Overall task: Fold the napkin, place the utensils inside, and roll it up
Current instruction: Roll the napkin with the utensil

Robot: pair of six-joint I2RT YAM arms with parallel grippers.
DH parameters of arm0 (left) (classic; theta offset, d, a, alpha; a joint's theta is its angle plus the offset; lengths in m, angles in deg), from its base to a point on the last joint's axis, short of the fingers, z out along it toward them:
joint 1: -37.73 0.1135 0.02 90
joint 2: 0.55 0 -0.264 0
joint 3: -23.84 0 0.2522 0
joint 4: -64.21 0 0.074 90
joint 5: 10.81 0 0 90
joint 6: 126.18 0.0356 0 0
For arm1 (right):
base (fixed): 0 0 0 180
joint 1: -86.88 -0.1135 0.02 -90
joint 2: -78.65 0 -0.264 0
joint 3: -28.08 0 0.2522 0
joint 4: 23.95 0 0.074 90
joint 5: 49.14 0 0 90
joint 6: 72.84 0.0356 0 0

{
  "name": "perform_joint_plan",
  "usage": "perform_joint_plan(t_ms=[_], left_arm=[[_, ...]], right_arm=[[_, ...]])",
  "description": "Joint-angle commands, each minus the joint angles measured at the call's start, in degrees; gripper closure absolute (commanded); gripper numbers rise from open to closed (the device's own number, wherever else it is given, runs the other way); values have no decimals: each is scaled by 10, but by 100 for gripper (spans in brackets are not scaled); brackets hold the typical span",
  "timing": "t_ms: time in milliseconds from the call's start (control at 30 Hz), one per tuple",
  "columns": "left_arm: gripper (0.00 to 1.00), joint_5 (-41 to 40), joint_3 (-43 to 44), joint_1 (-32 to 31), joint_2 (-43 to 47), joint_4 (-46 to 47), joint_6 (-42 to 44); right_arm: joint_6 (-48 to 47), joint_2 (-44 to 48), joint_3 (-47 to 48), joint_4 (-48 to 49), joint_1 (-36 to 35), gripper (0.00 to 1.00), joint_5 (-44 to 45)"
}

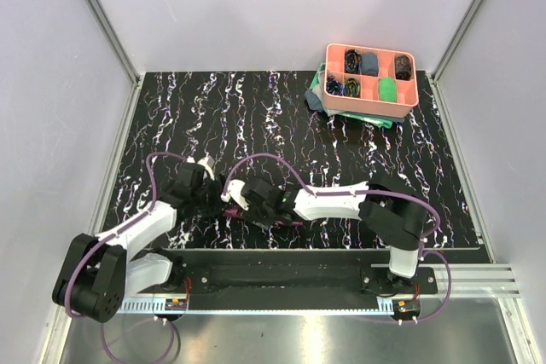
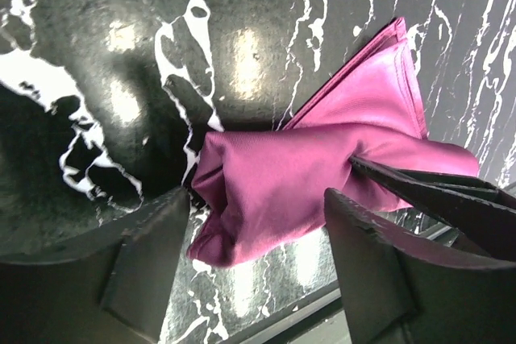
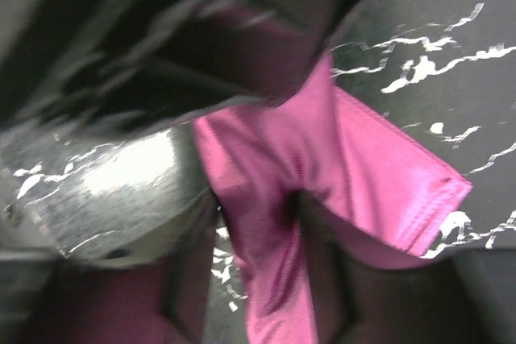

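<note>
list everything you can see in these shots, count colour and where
napkin: one, plum-purple, bunched into a loose roll on the table near its front edge
tray: one, salmon-pink with compartments, far right corner of the table
cloth rolls: about six, dark and green, in the tray's compartments
teal-green cloth: one, under the tray, showing at its left side
table: one, black with white veins
left gripper: one, black, jaws open on either side of the napkin
right gripper: one, black, blurred, jaws partly open, closing on the napkin
</note>
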Motion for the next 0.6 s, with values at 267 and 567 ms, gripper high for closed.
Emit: perform_joint_plan(t_ms=[267, 567], left_arm=[[14, -82, -16, 32, 122, -42, 2], [13, -46, -45, 34, 189, -8, 14]], right_arm=[[24, -39, 44, -90, 28, 71, -72], [61, -19, 86, -148, 78, 72, -277]])
